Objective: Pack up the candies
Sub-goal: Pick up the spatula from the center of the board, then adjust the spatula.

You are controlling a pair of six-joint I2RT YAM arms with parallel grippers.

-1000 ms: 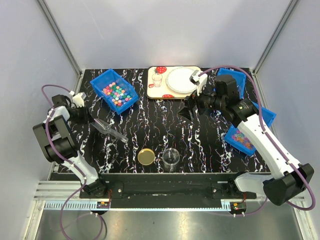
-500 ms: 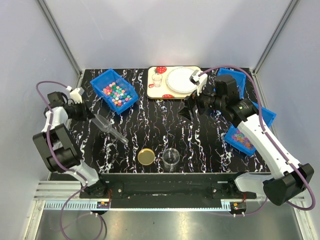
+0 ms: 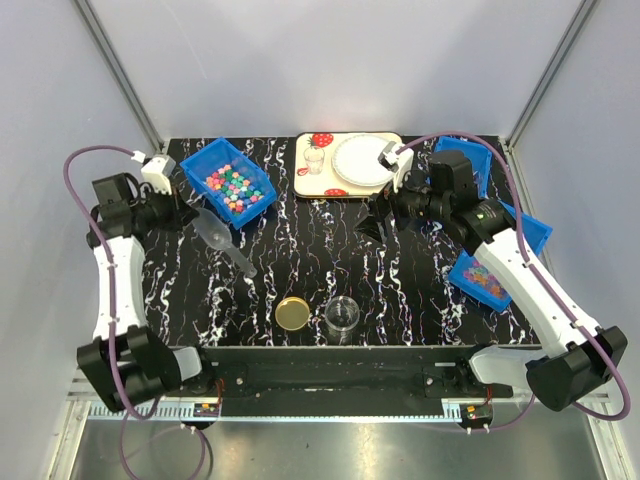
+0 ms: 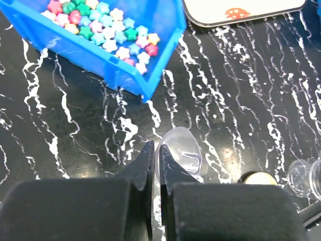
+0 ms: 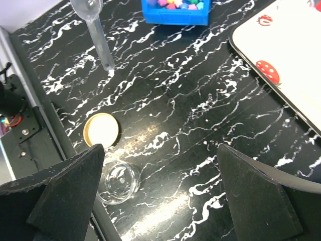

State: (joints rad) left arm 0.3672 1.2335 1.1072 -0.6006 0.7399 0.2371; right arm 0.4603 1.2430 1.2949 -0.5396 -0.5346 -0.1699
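The candies (image 3: 232,185) are small star-shaped sweets in mixed bright colours, lying in a blue bin (image 3: 205,165) at the back left; they also show in the left wrist view (image 4: 103,25) and as candies (image 5: 175,4) at the top edge of the right wrist view. My left gripper (image 3: 188,213) (image 4: 156,148) is shut on the rim of a clear plastic scoop (image 3: 213,231) (image 4: 184,150) just in front of the bin. The scoop (image 5: 94,22) has its handle pointing toward the table's front. My right gripper (image 3: 375,222) (image 5: 158,150) hangs wide open above the middle of the table, holding nothing.
A clear empty jar (image 3: 342,315) (image 5: 118,182) and its gold lid (image 3: 293,313) (image 5: 102,129) sit near the front edge. A tray (image 3: 310,180) with a white plate stands at the back. Blue bins (image 3: 480,275) with other sweets are at the right.
The left arm has swung and stretched out, carrying its gripper toward the blue bin. Its jaws have closed on the scoop's rim, and the scoop has shifted toward the bin. The right arm barely moved.
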